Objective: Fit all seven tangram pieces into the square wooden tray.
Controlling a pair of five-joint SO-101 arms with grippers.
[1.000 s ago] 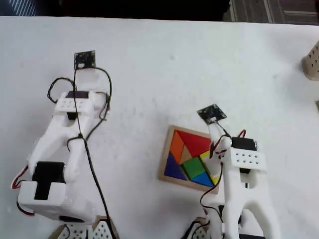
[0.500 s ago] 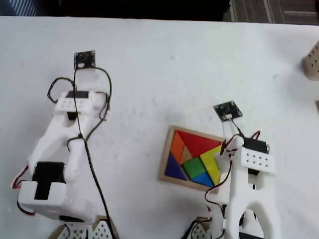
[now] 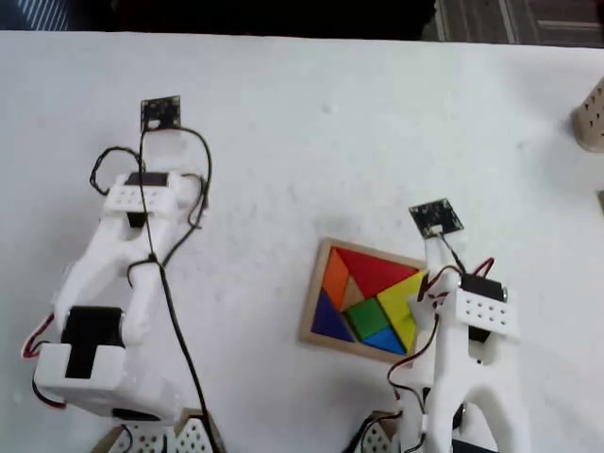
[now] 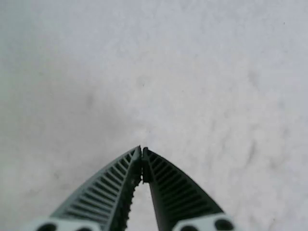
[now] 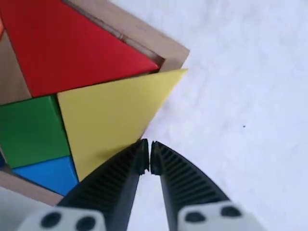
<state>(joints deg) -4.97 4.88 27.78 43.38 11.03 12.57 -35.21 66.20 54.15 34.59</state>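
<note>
Yellow triangle (image 5: pixel 110 115) over wooden tray (image 5: pixel 144 41) rim, ribbed right gripper (image 5: pixel 148 156) closed, left gripper (image 4: pixel 142 154) closed

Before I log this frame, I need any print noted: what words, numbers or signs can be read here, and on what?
No readable text anywhere.
The tangram pieces and wooden tray are plain colours and bare wood, with no print.
The black board by the tray and the other black board may carry marks, but they are too small to read.
</note>
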